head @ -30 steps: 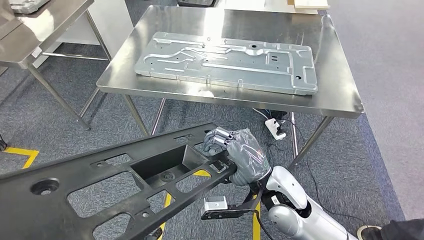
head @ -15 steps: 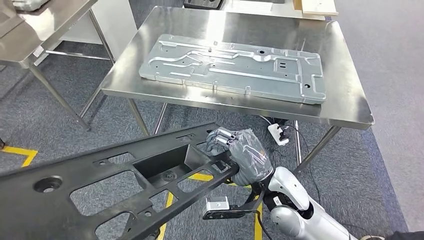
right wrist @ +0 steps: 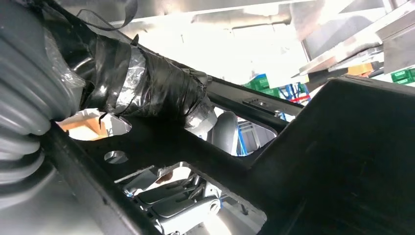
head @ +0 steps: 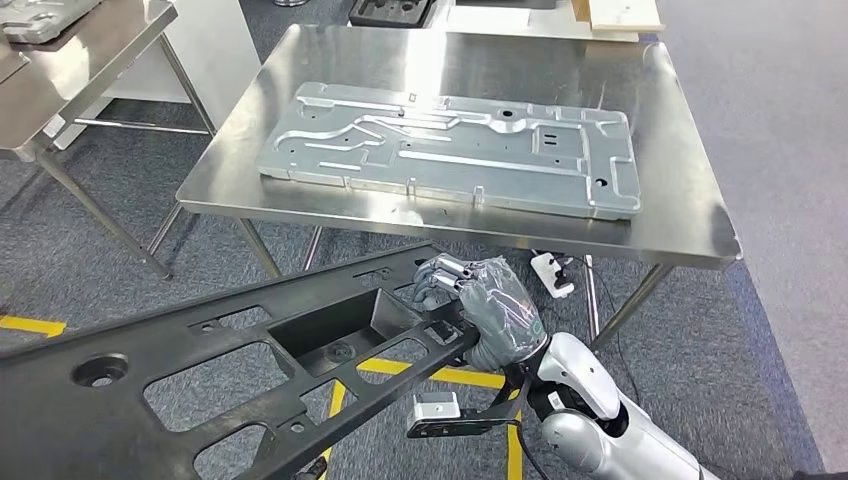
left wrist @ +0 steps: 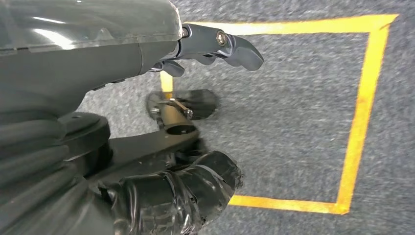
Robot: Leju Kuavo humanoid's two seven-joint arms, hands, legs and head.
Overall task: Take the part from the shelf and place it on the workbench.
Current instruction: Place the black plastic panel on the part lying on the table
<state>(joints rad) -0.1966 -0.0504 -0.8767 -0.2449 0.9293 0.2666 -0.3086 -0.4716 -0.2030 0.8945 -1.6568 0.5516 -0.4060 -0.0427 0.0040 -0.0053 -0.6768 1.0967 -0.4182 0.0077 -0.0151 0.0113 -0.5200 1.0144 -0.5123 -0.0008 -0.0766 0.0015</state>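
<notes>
The long black part (head: 250, 370) is off the shelf and carried low in front of the robot, above the carpet and short of the steel surface (head: 690, 215); its long axis runs from the lower left of the head view up toward the right, roughly along the surface's near edge, with its right end lying just below that edge; the right hand (head: 485, 305) is clamped on that right end, fingers hooked over the top rail beside the deep rectangular pocket, and the right wrist view shows a taped finger (right wrist: 147, 85) wrapped across the part's dark frame; the left hand (left wrist: 147, 117) looks down at carpet and yellow floor tape (left wrist: 359, 112), and whether it grips the part I cannot tell; the surface lies ahead of and above the part, and a large grey metal plate (head: 450, 145) already covers less than half of it, leaving a wide bare area behind the plate and bare strips along the near and right edges; so the placing likely turns on lifting the right end over the near edge; no brand, label or writing is legible anywhere.
</notes>
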